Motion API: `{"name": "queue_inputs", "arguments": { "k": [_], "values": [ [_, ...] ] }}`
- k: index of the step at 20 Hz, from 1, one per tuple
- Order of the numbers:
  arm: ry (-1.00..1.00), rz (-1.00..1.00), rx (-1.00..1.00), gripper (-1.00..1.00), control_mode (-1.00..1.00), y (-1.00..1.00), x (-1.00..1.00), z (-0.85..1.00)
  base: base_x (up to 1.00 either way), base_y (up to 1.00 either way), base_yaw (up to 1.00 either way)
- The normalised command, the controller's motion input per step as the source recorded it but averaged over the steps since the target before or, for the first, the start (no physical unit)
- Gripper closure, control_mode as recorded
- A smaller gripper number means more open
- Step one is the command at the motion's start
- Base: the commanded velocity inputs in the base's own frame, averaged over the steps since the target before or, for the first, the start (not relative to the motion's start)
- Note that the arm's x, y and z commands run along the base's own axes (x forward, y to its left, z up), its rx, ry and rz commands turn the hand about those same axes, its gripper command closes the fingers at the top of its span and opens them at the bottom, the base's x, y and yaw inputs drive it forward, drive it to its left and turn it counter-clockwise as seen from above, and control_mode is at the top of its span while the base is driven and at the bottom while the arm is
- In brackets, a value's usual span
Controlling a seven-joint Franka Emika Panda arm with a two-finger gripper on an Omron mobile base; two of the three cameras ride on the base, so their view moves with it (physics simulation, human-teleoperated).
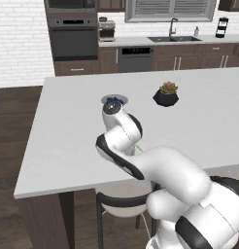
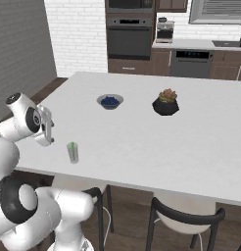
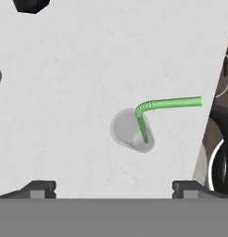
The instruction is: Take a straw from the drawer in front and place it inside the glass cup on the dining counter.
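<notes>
The glass cup [image 2: 72, 153] stands upright on the white dining counter [image 2: 142, 142], near its front left edge. The pale green straw [image 3: 150, 107] rests inside the glass cup [image 3: 132, 134], lower end at the bottom and bent top leaning out over the rim. My gripper [image 2: 47, 129] hovers just left of the cup and above it. In the hand view my gripper [image 3: 114, 189] is open, the two dark fingertips [image 3: 39, 189] set wide apart with nothing between them, clear of straw and cup. The drawer is out of view.
A grey bowl of blue berries [image 2: 110, 101] and a dark plant pot [image 2: 166, 104] sit farther back on the counter. Dark-framed stools [image 2: 186, 215] are tucked under its near edge. My own arm hides the cup in the left base view.
</notes>
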Motion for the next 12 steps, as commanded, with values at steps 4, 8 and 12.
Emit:
{"name": "queue_inputs", "arguments": {
  "k": [4, 8, 12],
  "values": [
    [-0.12, 0.04, 0.17, -1.0, -1.0, -0.24, -0.6, 0.98, 0.0, 0.0, 0.0],
    [-0.09, 0.02, 0.17, -1.0, -1.0, -0.5, -0.46, 1.0, 0.0, 0.0, 0.0],
    [-0.01, 0.0, 0.14, -1.0, -1.0, -0.58, -0.35, 1.0, 0.0, 0.0, 0.0]
  ]
}}
